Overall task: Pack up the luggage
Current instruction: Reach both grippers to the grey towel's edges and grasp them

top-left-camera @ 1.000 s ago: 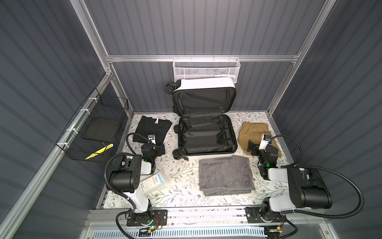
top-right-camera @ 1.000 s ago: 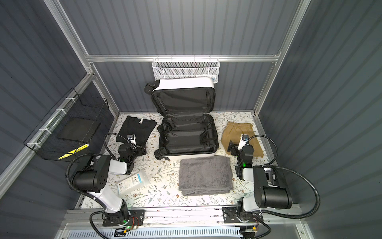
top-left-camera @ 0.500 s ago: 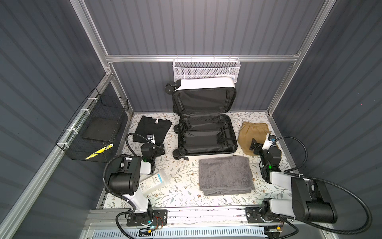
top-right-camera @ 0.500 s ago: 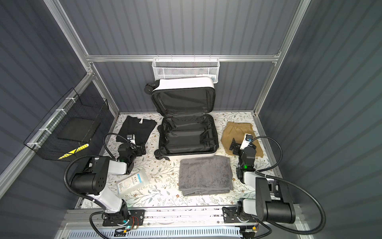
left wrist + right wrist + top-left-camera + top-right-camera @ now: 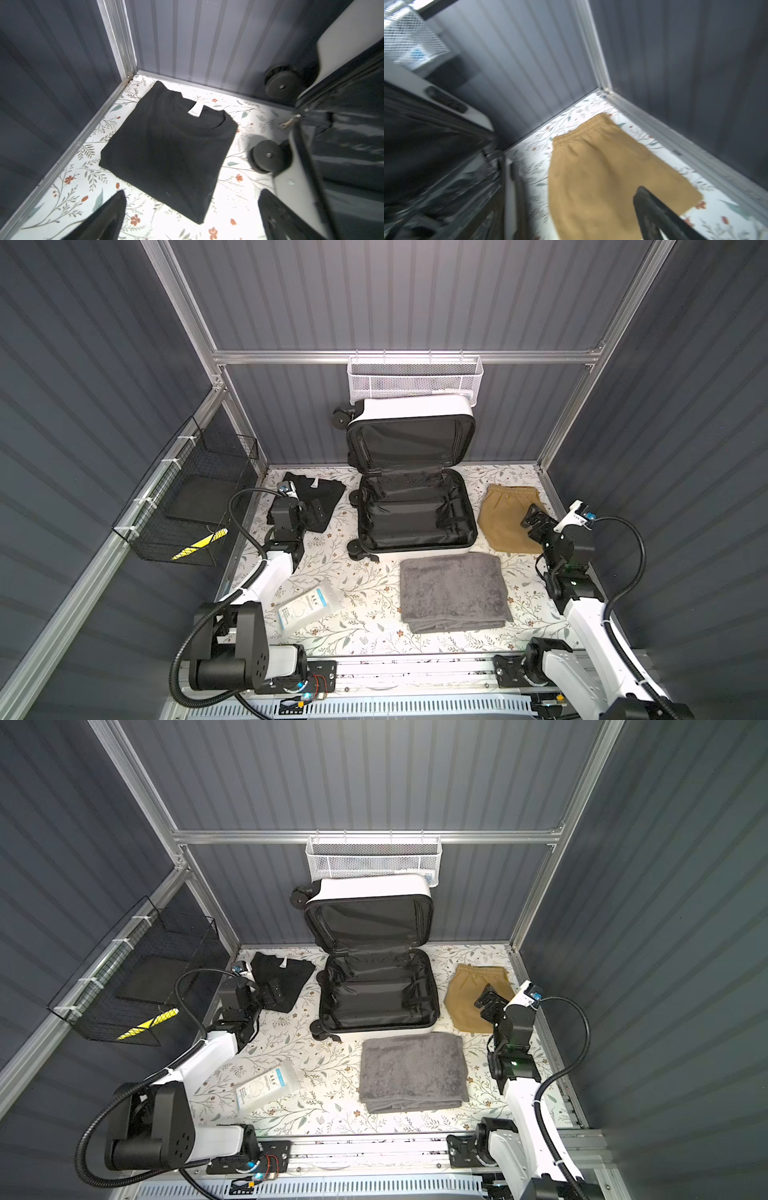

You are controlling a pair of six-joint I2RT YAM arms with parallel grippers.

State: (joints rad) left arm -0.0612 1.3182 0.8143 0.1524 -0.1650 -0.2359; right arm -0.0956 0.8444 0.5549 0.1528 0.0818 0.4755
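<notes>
Two end effectors hover with their jaws spread wide and nothing held. The left end effector (image 5: 313, 512) hangs over the near edge of a folded black shirt (image 5: 322, 491) at the back left of the floral tabletop (image 5: 365, 626). In the left wrist view its two dark fingers (image 5: 116, 207) stand far apart, with the shirt's front corner between them and below. The right end effector (image 5: 534, 522) hangs over the right part of a pair of folded tan shorts (image 5: 503, 518) at the back right. The right wrist view is blurred and shows one finger (image 5: 652, 209) over the luggage's edge and the other above the shorts.

Between the two garments lies the luggage (image 5: 411, 514), open at the back middle of the tabletop. Its lower half lies flat with the black lining bare, and its white-shelled lid stands up against the rear wall, just under a white mesh basket (image 5: 415, 379). A folded grey towel (image 5: 453, 593) lies just in front of the luggage, and a white packet (image 5: 307, 608) lies nearer the left arm's base. A black wire basket (image 5: 187, 506) hangs on the left wall.
</notes>
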